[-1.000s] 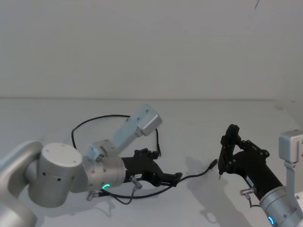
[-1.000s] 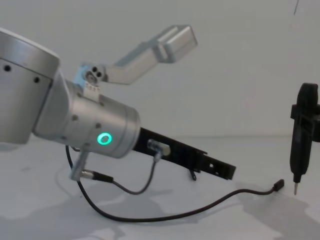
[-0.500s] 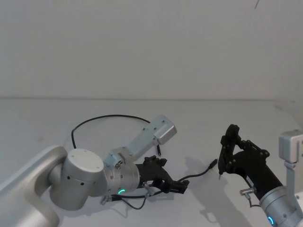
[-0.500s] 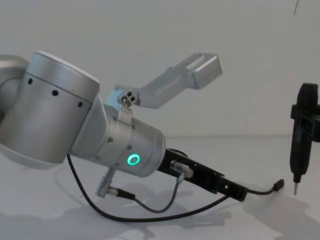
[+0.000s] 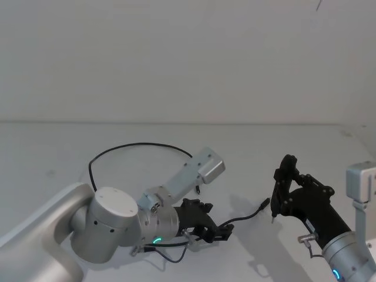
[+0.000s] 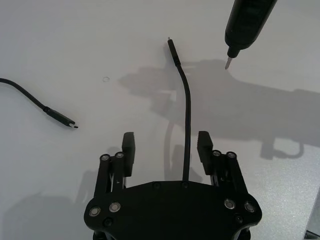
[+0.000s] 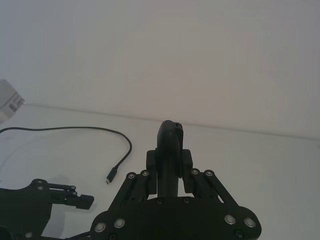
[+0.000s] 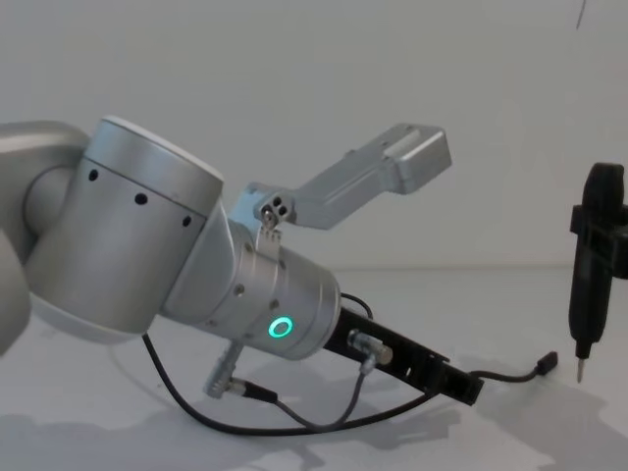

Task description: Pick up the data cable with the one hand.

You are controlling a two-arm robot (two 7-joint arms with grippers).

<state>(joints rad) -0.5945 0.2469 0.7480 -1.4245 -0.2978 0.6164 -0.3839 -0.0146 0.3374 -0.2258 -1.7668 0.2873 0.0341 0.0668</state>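
Observation:
The data cable [image 5: 138, 144] lies on the white table as a thin black loop. One end plug [image 5: 198, 190] rests beside the left arm, and the other plug [image 5: 265, 204] points toward the right arm. My left gripper [image 6: 166, 149] is low over the table and open. A stretch of the cable [image 6: 188, 112] runs between its fingers [image 6: 128, 150], nearer one finger but touching neither. From the chest, the left gripper [image 8: 456, 383] sits just short of the plug [image 8: 544, 366]. My right gripper [image 7: 170, 160] is shut on a slim upright black tool [image 5: 285, 175].
The black tool's metal tip [image 6: 227, 62] hangs just beyond the cable's near plug [image 6: 172, 50]. A short grey wire with a silver plug [image 8: 364, 344] dangles from my left wrist. The white table [image 5: 294, 141] runs back to a plain wall.
My left arm has moved forward, right and lower along the cable. Its open fingers now straddle the stretch near the plug. The right arm and its tool have not moved.

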